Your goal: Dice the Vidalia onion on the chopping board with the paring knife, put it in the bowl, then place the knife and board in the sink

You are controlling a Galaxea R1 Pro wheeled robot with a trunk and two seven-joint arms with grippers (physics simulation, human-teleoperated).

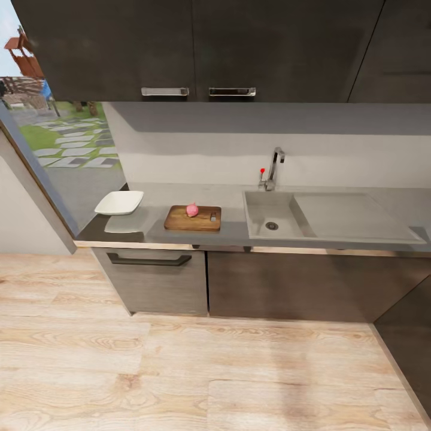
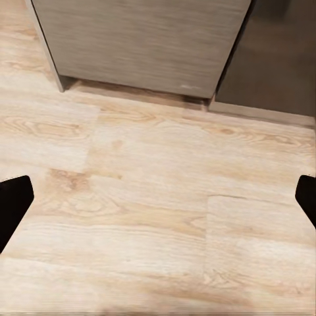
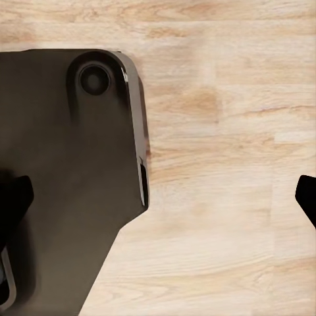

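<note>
The pinkish-red Vidalia onion [image 1: 192,209] sits whole on the brown chopping board [image 1: 193,218], which lies on the grey countertop [image 1: 227,200] left of the sink [image 1: 287,206]. A small dark item [image 1: 213,216] at the board's right end may be the paring knife; it is too small to tell. The white square bowl [image 1: 120,202] stands at the counter's left end. My left gripper [image 2: 158,204] is open over the wooden floor, facing the cabinet fronts. My right gripper [image 3: 158,204] is open above the floor and my own dark base [image 3: 66,171], holding nothing.
The chrome tap [image 1: 274,169] with a red knob rises behind the basin, and a flat drainboard [image 1: 353,212] extends right. Dark wall cabinets [image 1: 197,48] hang above. A black-handled drawer [image 1: 149,260] sits under the bowl. Wooden floor [image 1: 179,371] separates me from the counter.
</note>
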